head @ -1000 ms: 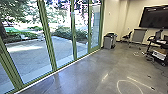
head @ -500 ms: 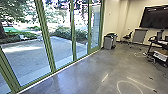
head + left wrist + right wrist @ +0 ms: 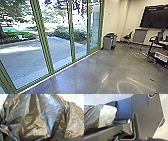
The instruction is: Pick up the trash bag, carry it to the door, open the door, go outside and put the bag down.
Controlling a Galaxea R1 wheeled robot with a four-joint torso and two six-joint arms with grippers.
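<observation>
Trash bag [image 3: 36,119]: dark, glossy plastic; deeply creased; close to left wrist camera. Door [image 3: 43,37]: green-framed glass panels, upright, in row at left floor edge.

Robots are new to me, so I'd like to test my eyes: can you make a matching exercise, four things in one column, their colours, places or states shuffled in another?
Things:
1. Trash bag
2. Tall frames
3. Screen
4. Bin

Descriptions:
A. Green
B. Standing on the floor
C. Crumpled and shiny
D. Up on the wall

Right pairs: 1-C, 2-A, 3-D, 4-B
</observation>
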